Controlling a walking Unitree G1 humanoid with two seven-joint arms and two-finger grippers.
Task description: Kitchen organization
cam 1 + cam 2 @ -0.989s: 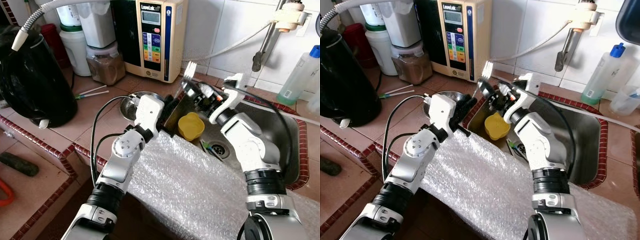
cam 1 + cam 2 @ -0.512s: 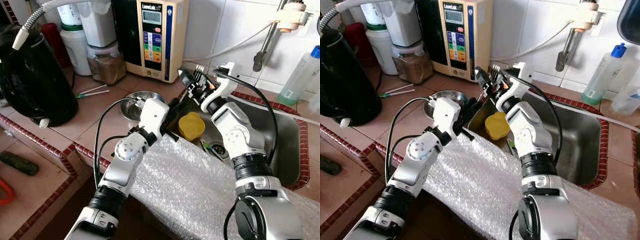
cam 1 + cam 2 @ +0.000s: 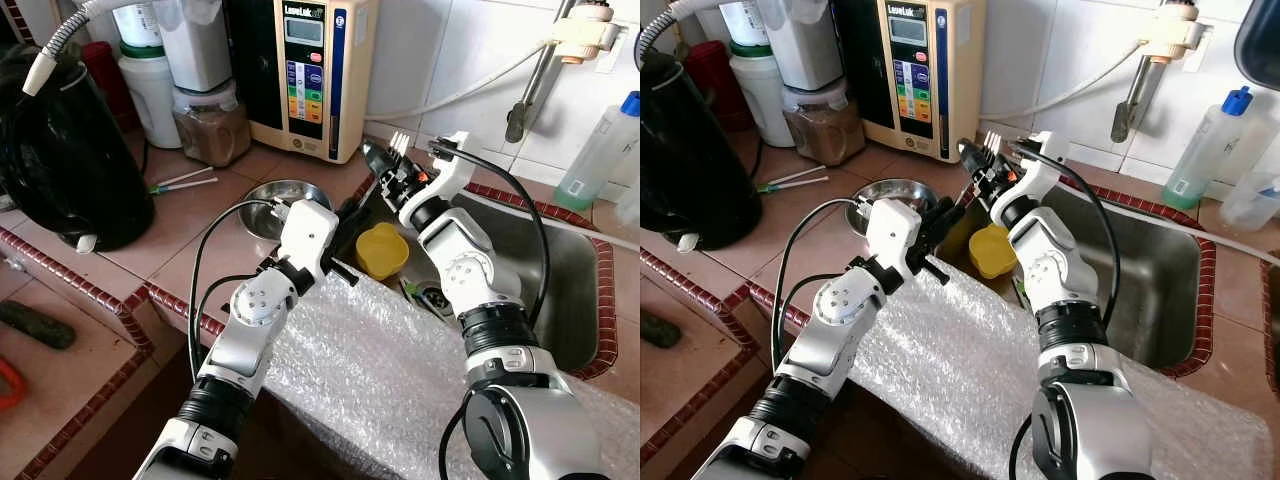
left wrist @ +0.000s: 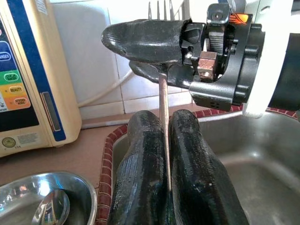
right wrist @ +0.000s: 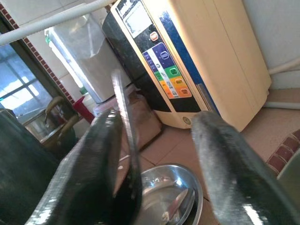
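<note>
The tiled bench (image 3: 200,225) with its red brick edging carries a black kettle (image 3: 60,165), a white canister (image 3: 150,95), a lidded jar of brown powder (image 3: 210,125), a beige water ionizer (image 3: 315,75), two thin sticks (image 3: 185,183) lying side by side, and a steel bowl (image 3: 275,195) (a spoon rests inside it). Bubble wrap (image 3: 390,390) drapes over the front edge beside the sunken steel sink (image 3: 565,290), where a yellow cup (image 3: 382,250) sits.
</note>
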